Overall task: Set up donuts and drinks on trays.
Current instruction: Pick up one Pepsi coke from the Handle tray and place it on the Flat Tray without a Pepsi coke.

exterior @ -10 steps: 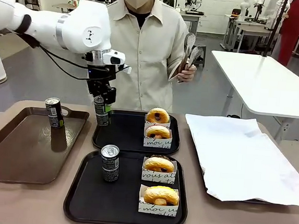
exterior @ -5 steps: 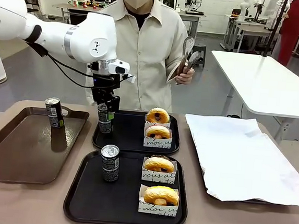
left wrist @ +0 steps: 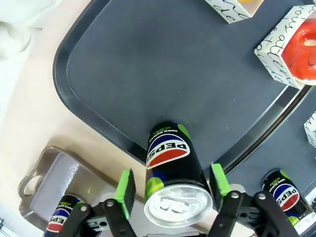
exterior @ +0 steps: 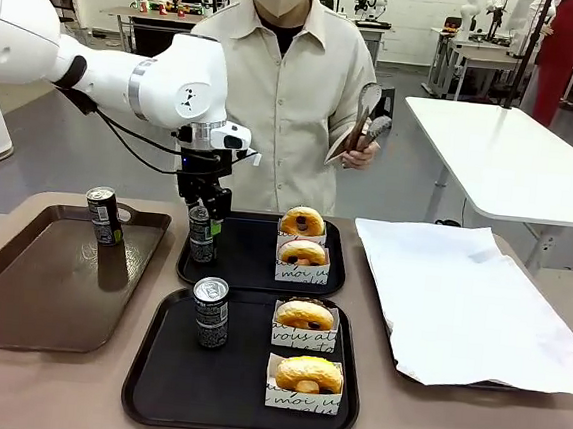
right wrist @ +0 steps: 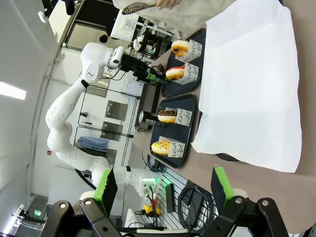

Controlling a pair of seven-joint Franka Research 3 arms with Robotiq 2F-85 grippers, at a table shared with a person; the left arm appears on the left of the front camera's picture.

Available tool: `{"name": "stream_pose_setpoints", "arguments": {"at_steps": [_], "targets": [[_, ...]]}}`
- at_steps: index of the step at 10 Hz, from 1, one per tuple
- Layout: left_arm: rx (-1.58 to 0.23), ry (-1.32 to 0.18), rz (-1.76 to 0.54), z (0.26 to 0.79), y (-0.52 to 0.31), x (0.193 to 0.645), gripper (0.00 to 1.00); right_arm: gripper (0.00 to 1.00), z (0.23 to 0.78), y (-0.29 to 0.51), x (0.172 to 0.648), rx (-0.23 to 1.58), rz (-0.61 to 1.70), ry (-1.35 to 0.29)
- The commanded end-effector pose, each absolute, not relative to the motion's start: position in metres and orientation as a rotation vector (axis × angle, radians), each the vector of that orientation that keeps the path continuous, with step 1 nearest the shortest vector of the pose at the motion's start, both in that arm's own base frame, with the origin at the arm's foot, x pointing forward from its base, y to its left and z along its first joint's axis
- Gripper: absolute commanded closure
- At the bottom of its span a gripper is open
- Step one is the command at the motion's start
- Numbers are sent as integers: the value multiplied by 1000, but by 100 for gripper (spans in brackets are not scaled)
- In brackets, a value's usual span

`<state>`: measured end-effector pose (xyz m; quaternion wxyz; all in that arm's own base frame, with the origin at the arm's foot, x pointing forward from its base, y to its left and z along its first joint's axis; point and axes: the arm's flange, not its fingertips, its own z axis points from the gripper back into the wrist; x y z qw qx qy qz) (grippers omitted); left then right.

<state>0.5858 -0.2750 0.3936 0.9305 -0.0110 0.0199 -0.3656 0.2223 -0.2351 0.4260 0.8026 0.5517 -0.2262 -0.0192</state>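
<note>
The Pepsi can (left wrist: 174,170) stands between our left gripper's (left wrist: 172,190) green pads, which show slivers of gap either side: jaws spread, nothing gripped. In the front view's upper middle it sits on the far black tray's (exterior: 251,272) left edge. A skewed lift could clip and topple it. That tray also holds two donuts (exterior: 303,222); the near tray (exterior: 166,385) holds a can and two donuts. Our right gripper (right wrist: 165,190) hangs open.

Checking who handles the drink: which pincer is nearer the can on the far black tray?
The left pincer: its pads flank that can. The right pincer hangs far off, beyond the white sheet.
</note>
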Motion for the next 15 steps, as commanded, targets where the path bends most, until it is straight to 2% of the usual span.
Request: {"name": "stream_pose_setpoints", "arguments": {"at_steps": [1,2,3,8,11,12,13,15], "targets": [[16,18,-718,412,-272,571,0,0,427,-235,225,1201,-30,-518],[45,-9,-712,425,-271,559,10,0,427,-235,225,1201,-30,-518],[77,-34,-681,438,-268,550,0,0,427,-235,225,1201,-30,-518],[11,-187,-537,469,-230,476,0,0,427,-235,225,1201,-30,-518],[-14,-280,-489,469,-200,438,0,0,427,-235,225,1201,-30,-518],[-1,-259,-478,471,-192,438,0,0,427,-235,225,1201,-30,-518],[-9,-233,-511,478,-212,457,0,0,427,-235,225,1201,-30,-518],[-9,-233,-511,478,-212,457,0,0,427,-235,225,1201,-30,-518]]}}
